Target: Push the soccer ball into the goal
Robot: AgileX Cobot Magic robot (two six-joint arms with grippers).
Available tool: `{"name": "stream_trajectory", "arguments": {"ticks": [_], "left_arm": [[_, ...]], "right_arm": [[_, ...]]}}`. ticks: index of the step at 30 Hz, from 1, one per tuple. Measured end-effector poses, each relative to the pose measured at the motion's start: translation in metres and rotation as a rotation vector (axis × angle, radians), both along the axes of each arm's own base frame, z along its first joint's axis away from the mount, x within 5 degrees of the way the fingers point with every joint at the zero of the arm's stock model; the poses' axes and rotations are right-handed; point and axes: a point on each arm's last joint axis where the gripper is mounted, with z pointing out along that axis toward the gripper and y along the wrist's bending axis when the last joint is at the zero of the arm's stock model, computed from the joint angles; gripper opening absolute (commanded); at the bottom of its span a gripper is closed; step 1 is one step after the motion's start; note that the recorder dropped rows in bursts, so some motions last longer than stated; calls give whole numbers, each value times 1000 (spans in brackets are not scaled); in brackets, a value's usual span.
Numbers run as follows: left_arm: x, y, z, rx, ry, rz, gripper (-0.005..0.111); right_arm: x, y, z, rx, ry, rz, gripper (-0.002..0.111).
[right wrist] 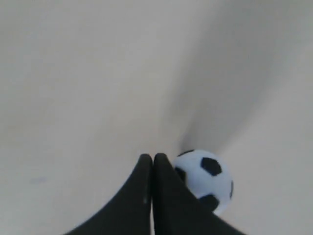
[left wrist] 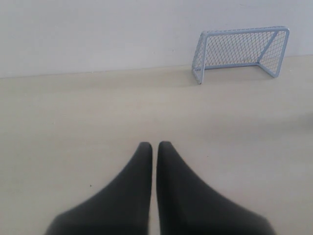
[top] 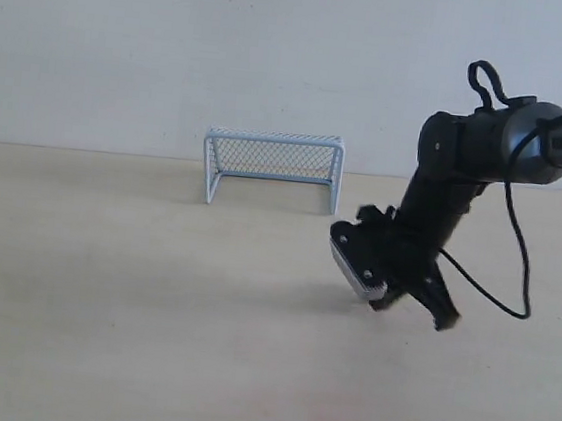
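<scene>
Beige tabletop; white soccer ball, black patches, beside right tool.

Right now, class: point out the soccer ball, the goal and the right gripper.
soccer ball (right wrist: 205,182), right wrist view, white middle panel.
goal (top: 273,157), exterior view, centre of netting.
right gripper (right wrist: 152,157), right wrist view, between fingertips.

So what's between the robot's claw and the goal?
Nothing, just bare table. The exterior view shows the stretch from the right gripper to the goal with no object on it.
</scene>
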Motion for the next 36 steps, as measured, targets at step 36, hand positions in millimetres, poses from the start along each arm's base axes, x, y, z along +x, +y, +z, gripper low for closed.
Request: {"name": "stream_trajectory", "arguments": {"ticks": [36], "left_arm": [[0,0,0,0,0,0,4]], "right_arm": [[-95,11,75,494,575,-846,0]]}}
